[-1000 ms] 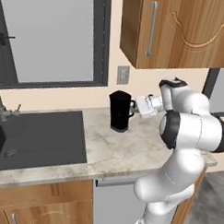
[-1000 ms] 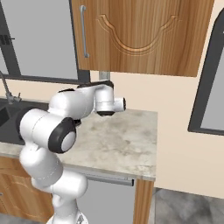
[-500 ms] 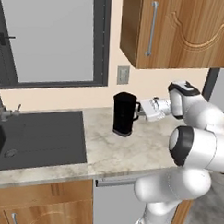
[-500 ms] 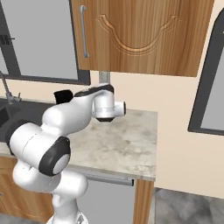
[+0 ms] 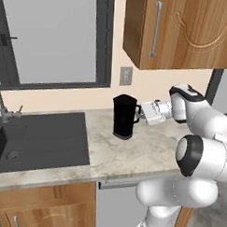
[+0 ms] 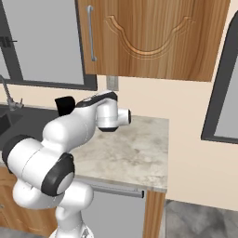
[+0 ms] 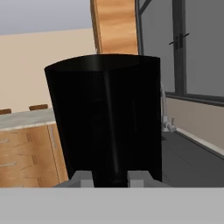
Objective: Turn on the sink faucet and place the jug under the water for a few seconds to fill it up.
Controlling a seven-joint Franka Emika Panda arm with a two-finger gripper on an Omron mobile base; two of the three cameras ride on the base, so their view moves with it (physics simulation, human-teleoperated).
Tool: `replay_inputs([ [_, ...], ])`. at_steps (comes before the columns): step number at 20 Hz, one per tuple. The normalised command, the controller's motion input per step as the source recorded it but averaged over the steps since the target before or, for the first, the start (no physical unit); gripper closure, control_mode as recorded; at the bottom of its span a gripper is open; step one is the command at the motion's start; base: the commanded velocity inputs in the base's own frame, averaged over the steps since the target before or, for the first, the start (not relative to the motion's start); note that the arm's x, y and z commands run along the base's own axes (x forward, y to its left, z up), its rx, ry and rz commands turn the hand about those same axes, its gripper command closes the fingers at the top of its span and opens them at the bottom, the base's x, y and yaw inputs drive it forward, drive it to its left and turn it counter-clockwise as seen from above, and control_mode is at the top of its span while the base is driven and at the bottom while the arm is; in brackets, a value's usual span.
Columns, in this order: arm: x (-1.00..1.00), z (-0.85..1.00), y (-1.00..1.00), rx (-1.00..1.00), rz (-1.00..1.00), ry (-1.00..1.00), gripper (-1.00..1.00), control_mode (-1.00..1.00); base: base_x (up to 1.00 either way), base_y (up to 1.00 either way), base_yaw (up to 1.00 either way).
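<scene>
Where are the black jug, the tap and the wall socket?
jug (image 5: 123, 116): left base view, middle of its body.
tap (image 5: 1, 101): left base view, on its thin stem.
wall socket (image 5: 126, 76): left base view, middle of the plate.

No readable text, labels, brands, numbers or signs anywhere in these views. Checked the jug (image 5: 124, 117): plain black, no markings. Wall plate (image 5: 126, 76) above the jug: blank. Upper cabinet (image 5: 184, 29) doors right of that plate: bare wood. Robot arm: plain white and dark, no lettering.
</scene>
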Motion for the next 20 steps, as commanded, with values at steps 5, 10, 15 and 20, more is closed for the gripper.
replay_inputs([
  [5, 0.00, 0.00, 0.00, 0.00, 0.00, 0.00, 1.00, 1.00, -0.02, 0.46, 0.00],
  [10, 0.00, 0.00, 0.00, 0.00, 0.00, 0.00, 1.00, 1.00, -0.02, 0.48, 0.00],
  [15, 0.00, 0.00, 0.00, 0.00, 0.00, 0.00, 1.00, 1.00, -0.04, 0.53, 0.00],
  [20, 0.00, 0.00, 0.00, 0.00, 0.00, 0.00, 1.00, 1.00, 0.00, 0.66, 0.00],
])
